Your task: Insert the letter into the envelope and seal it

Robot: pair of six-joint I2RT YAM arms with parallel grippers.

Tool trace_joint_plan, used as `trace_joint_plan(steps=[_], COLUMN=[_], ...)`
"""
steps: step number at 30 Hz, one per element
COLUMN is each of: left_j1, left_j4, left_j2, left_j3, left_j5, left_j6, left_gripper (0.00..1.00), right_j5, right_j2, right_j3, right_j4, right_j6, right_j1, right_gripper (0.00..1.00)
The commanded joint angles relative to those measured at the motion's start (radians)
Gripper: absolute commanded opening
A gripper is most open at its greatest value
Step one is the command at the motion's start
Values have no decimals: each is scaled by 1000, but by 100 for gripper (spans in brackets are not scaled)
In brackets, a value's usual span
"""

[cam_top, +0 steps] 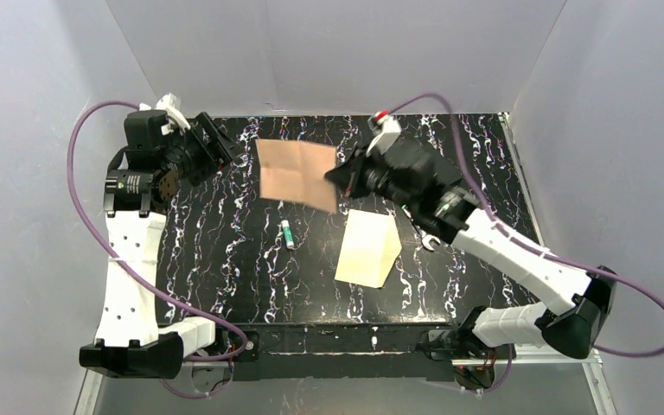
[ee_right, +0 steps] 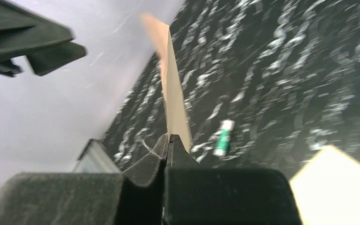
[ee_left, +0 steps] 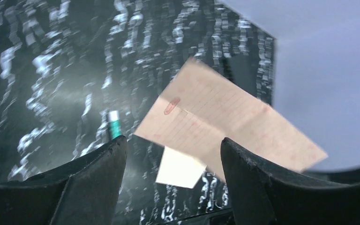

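Note:
The tan letter [cam_top: 296, 174] hangs in the air over the back middle of the table, with my right gripper [cam_top: 335, 183] shut on its right edge. In the right wrist view the letter [ee_right: 172, 89] shows edge-on, rising from the pinched fingertips of that gripper [ee_right: 169, 138]. The cream envelope [cam_top: 368, 248] lies flat on the table right of centre, below the letter. My left gripper [cam_top: 227, 151] stands open to the left of the letter, apart from it. Through the left wrist view the letter [ee_left: 225, 124] and the envelope [ee_left: 179, 167] appear beyond that gripper's [ee_left: 173, 152] spread fingers.
A small white-and-green glue stick [cam_top: 288, 233] lies on the black marbled table [cam_top: 225, 259], left of the envelope. Grey walls close in the back and both sides. Purple cables loop beside each arm.

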Motion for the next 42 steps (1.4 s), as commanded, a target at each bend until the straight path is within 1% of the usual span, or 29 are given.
trace_joint_plan(steps=[1,3,5,7,9,10,13,14,16,20,22,24,26,28,30,31,36,39,40,42], left_j1=[2,0,-4,-9,-16,-18,-27,-28,-27,-27,-27,-27,-27,-27,-27,-28,-27,-28,-27,-27], left_j4=[178,214,216,243,285,294,403,404,364,234,224,187,157,131,123,123,132,149,149,142], left_j2=[62,68,52,10,-33,-50,-118,-134,-137,-76,-62,-34,6,35,31,18,-44,-40,-32,-23], left_j3=[62,77,77,39,-13,-38,-142,-155,-145,-72,-75,-58,-30,-17,-32,-45,-89,-126,-131,-131], left_j5=[350,453,509,553,616,647,764,747,749,858,868,907,938,1018,1089,1100,1078,1053,1054,1040], left_j6=[69,131,202,247,291,322,389,416,473,582,635,712,735,751,773,783,812,800,797,808], left_gripper=[70,69,71,74,74,75,75,75,76,76,77,76,76,75,75,75,77,76,75,64], right_j5=[-247,-317,-392,-470,-519,-544,-632,-664,-731,-815,-826,-815,-810,-804,-799,-795,-767,-766,-771,-775], right_j2=[7,40,74,105,136,150,197,212,231,240,247,253,250,246,250,254,277,273,268,265], right_j3=[197,295,385,457,541,576,689,717,746,777,791,806,807,802,809,810,821,825,829,838], right_j4=[-419,-531,-629,-705,-774,-792,-856,-879,-881,-841,-840,-861,-865,-854,-847,-841,-828,-808,-797,-777], right_j6=[-394,-522,-623,-715,-781,-799,-838,-852,-858,-818,-808,-812,-822,-824,-823,-820,-807,-804,-800,-780], right_j1=[-141,-177,-195,-202,-204,-205,-205,-205,-205,-206,-205,-205,-205,-206,-207,-206,-207,-209,-209,-210], right_gripper=[1,1,1,1,1,1,1,1,1,1,1,1,1,1,1,1,1,1,1,1])
